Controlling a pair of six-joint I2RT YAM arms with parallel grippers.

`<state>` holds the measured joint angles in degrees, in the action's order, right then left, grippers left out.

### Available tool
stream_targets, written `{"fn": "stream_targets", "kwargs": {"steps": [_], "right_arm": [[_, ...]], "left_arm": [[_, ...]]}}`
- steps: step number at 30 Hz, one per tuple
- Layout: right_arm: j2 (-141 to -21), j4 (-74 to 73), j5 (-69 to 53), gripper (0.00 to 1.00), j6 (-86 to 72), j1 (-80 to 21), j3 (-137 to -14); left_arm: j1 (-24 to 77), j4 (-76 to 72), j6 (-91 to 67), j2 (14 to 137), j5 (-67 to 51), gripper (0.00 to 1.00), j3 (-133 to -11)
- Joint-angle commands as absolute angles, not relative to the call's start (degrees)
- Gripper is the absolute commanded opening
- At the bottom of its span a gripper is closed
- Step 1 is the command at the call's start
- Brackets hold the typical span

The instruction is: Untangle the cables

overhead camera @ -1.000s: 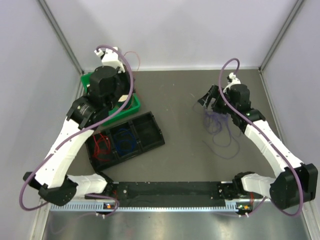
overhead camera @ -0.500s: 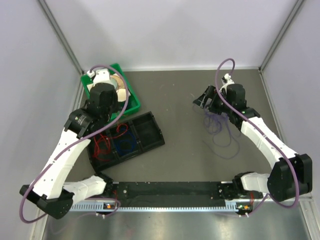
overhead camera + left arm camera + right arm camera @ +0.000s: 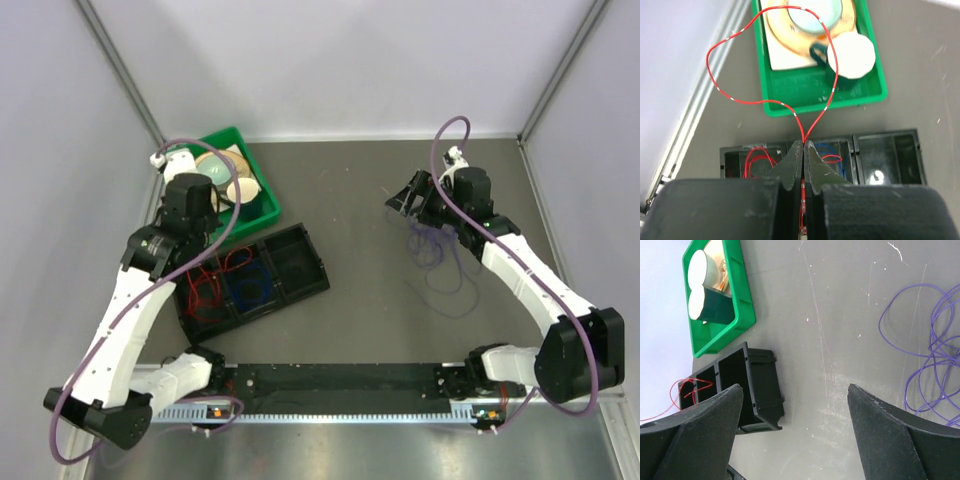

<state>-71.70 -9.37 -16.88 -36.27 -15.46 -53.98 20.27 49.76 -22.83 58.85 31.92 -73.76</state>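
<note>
My left gripper [image 3: 803,143] is shut on a thin red cable [image 3: 760,103], which loops out in front of the fingertips over the green bin. It hangs above a black three-compartment tray [image 3: 300,232], between the left and middle compartments. Red cable coils [image 3: 203,293] lie in the left compartment and a blue cable [image 3: 247,283] in the middle one; the right one looks empty. Loose purple cables [image 3: 440,265] lie in loops on the table, also in the right wrist view [image 3: 935,355]. My right gripper [image 3: 795,387] is wide open and empty, just left of the purple loops [image 3: 405,200].
A green bin [image 3: 265,215] with a plate, a bowl and a mug stands at the back left, just behind the tray; it also shows in the left wrist view [image 3: 825,107]. A black rail [image 3: 340,385] runs along the near edge. Grey walls close in left, right and back.
My left arm has drawn back from over the green bin toward the tray, with the red cable held. My right arm shifted only slightly and stays open.
</note>
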Motion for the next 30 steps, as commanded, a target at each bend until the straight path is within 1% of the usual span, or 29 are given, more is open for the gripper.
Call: {"fn": "stream_targets", "kwargs": {"steps": [1,5,10,19,24,30], "right_arm": [[-72.1,-6.2,-17.8,0.84,-37.0,-15.2,-53.8],[-72.6,-5.9,-18.3,0.84,-37.3,-15.2,-54.1],[-73.1,-5.3,-18.9,0.84,-37.9,-15.2,-54.0],[-73.8,-5.2,-19.2,0.84,-38.1,-15.2,-53.5],[-74.4,-4.7,-19.7,0.84,-38.3,-15.2,-53.4],[-74.7,-4.6,-20.0,0.84,-38.4,-15.2,-53.3]], "left_arm": [[19.2,49.2,-21.4,56.7,34.5,0.00,-78.4],[18.5,51.6,-19.7,57.6,37.2,0.00,-80.1],[17.4,51.9,-20.3,56.8,36.2,0.00,-79.0],[15.5,50.8,-23.9,55.2,33.7,0.00,-68.7],[13.5,49.6,-27.3,54.4,33.5,0.00,-60.7],[9.1,46.7,-32.5,57.6,29.2,0.00,-51.8]]}}
